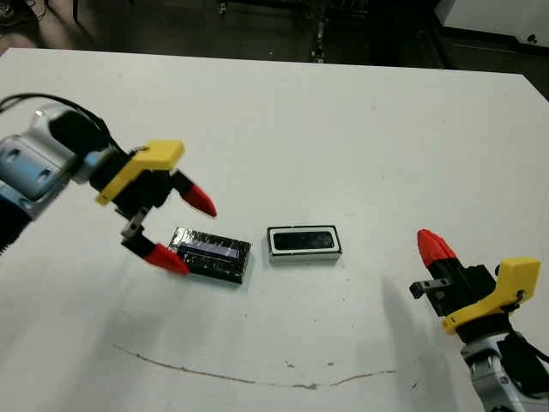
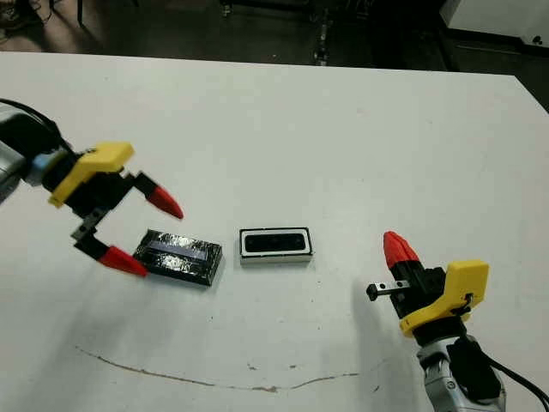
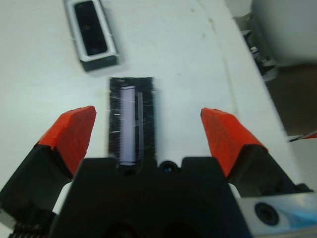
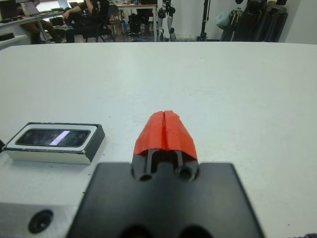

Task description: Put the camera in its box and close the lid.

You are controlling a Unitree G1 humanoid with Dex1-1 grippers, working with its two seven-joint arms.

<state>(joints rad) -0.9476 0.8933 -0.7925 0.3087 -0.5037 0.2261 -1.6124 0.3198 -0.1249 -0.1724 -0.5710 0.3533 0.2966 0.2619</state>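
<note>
The lid (image 1: 210, 255), a glossy black cover with a pale strip along its top, lies flat on the white table left of centre. My left gripper (image 1: 184, 230) hovers open at its left end, red fingertips spread wider than the lid (image 3: 132, 119) and holding nothing. Just right of it sits the box (image 1: 304, 242), a small white-walled tray. Its inside looks filled by a black surface, seemingly the camera (image 1: 303, 239) lying flat in it. My right gripper (image 1: 431, 243) rests low at the right, shut and empty, well apart from the box (image 4: 52, 143).
A thin brown mark (image 1: 257, 378) curves across the table near its front edge. The table's far edge (image 1: 274, 58) borders a dark floor. In the right wrist view, people (image 4: 84, 15) sit at desks beyond the table.
</note>
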